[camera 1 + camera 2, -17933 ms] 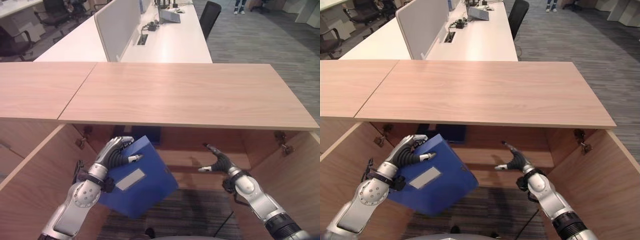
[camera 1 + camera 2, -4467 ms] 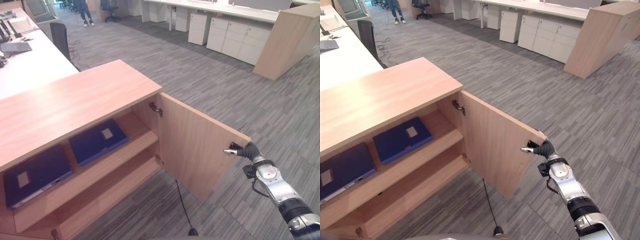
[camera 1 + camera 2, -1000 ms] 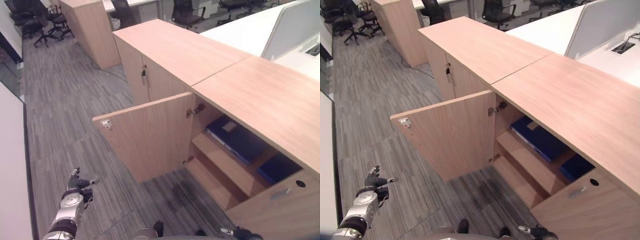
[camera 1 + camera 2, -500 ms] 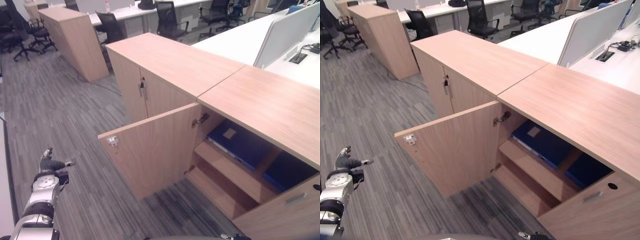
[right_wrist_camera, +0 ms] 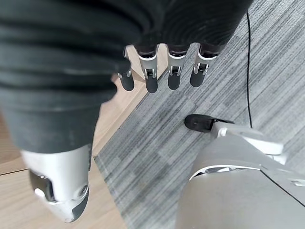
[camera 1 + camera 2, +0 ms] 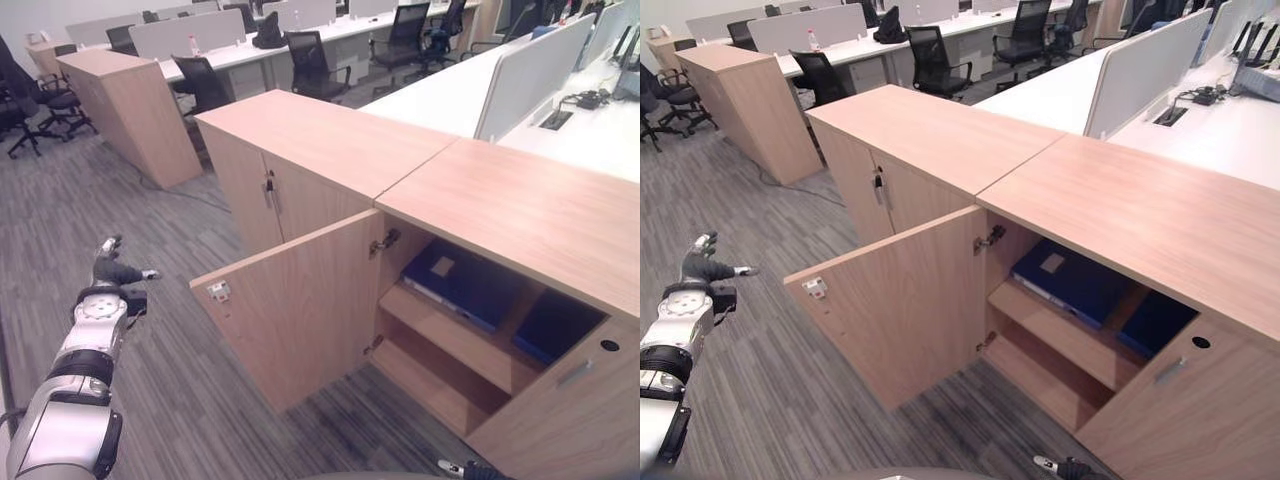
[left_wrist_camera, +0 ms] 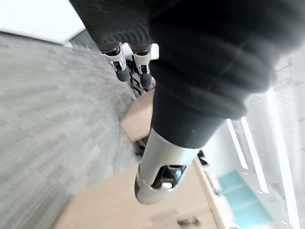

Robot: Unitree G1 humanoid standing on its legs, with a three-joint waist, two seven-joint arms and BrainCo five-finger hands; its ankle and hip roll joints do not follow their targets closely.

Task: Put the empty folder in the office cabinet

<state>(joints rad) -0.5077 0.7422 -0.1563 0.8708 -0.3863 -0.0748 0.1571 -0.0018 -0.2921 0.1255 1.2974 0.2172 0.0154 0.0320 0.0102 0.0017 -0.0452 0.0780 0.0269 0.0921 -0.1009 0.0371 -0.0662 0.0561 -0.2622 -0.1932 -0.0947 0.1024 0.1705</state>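
Now, operator, you look down at this:
Cabinet: the office cabinet (image 6: 520, 215) stands at your right; its left door (image 6: 300, 310) is swung wide open and its right door (image 6: 1180, 400) stands partly across the front.
Folder: one blue folder (image 6: 465, 280) lies flat on the upper shelf (image 6: 450, 335), in the left half of the cabinet; it is in neither hand.
Second folder: another blue folder (image 6: 550, 325) lies on the same shelf, at the right side, partly behind the right door.
Label: the first folder has a small pale label (image 6: 1051, 263) on its cover; you cannot read any writing on it.
Left hand: your left hand (image 6: 110, 272) is stretched out over the grey carpet floor (image 6: 180, 380), well apart from the open door; the fingers are relaxed and the thumb sticks out to the side, and it holds nothing.
Right hand: your right hand (image 5: 162, 71) hangs low near the cabinet's front; in the right wrist view the fingers are straight, side by side, and empty.
Neighbour: a closed cabinet (image 6: 300, 150) of the same wood touches the open one on its left side.
Behind: white desks (image 6: 1080, 90) and black chairs (image 6: 935, 60).
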